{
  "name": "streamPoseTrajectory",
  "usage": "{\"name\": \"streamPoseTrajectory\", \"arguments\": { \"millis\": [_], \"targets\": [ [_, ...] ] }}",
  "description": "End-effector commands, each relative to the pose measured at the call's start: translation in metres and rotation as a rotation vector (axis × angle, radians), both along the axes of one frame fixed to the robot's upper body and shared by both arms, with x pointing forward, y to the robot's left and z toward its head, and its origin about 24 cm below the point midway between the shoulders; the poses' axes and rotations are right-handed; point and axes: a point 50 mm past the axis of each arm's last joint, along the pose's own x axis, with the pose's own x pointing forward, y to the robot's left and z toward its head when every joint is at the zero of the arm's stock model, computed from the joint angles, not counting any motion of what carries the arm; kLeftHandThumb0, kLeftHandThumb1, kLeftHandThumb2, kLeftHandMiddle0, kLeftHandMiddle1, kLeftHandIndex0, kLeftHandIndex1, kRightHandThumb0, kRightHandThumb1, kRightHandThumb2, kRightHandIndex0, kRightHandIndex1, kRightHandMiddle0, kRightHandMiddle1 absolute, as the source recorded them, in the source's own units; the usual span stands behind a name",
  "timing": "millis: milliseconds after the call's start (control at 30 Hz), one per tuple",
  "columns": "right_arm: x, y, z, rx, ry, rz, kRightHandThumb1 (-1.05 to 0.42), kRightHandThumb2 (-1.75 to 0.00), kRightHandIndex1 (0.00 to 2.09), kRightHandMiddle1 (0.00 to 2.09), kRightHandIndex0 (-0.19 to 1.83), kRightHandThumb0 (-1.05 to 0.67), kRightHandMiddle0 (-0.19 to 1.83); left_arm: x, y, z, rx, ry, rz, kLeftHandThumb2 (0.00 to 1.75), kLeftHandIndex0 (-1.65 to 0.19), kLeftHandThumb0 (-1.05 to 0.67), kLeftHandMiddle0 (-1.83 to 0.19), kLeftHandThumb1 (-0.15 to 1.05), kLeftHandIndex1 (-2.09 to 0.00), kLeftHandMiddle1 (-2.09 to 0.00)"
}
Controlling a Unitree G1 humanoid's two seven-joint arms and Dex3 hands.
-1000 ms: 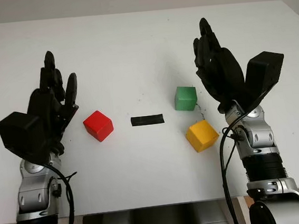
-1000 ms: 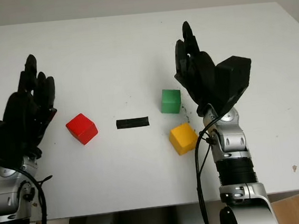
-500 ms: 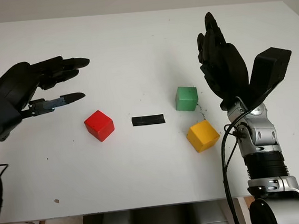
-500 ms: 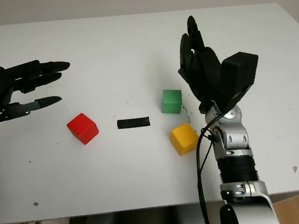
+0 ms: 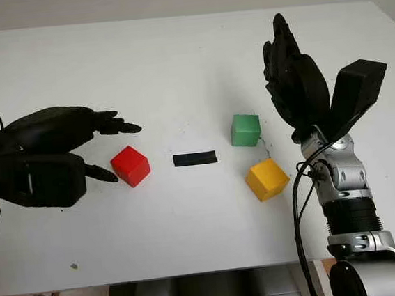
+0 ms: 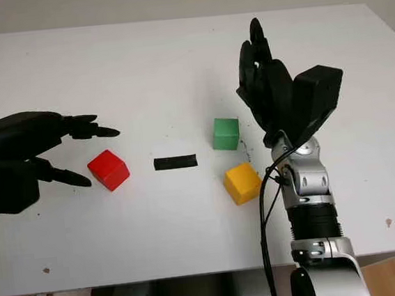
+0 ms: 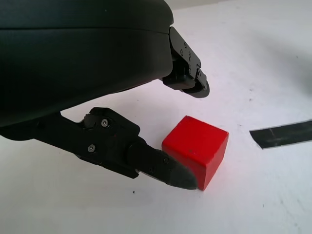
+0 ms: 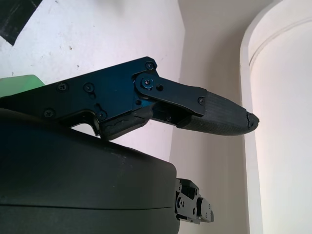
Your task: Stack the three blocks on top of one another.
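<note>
A red block (image 5: pixel 130 165) sits on the white table (image 5: pixel 175 66) left of centre. My left hand (image 5: pixel 121 152) is low at the table's left, open, with one finger reaching past the block's far side and the thumb at its near left corner. In the left wrist view the thumb tip (image 7: pixel 179 175) is right against the red block (image 7: pixel 196 148); I cannot tell if they touch. A green block (image 5: pixel 245 129) and a yellow block (image 5: pixel 266 178) lie apart right of centre. My right hand (image 5: pixel 289 69) stands upright just right of the green block, open and holding nothing.
A short strip of black tape (image 5: pixel 195 158) lies on the table between the red and green blocks. The table's front edge runs well below the yellow block. A thin cable hangs along the right forearm (image 5: pixel 297 201).
My left hand has swung down from a raised pose to a lower one, and its fingers now bracket the red block. The right hand has barely moved. No block has shifted.
</note>
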Motion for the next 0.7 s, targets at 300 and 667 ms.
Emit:
{"name": "streamPoseTrajectory", "arguments": {
  "millis": [300,667],
  "targets": [
    [0.000,-0.001,0.004,-0.006,-0.013,-0.007,-1.05,-0.73,0.00,0.00,-0.19,-0.80,-0.19,0.000,-0.015,0.010,0.079,-0.066,-0.095,0.06,-0.37,-0.31,-0.03,0.89,-0.10,-0.05],
    [-0.002,-0.002,0.005,-0.007,-0.008,-0.005,-1.05,-0.74,0.00,0.00,-0.19,-0.80,-0.19,0.004,-0.023,0.005,0.179,-0.093,-0.123,0.05,-0.45,-0.27,-0.04,0.87,-0.14,-0.05]
  ]
}}
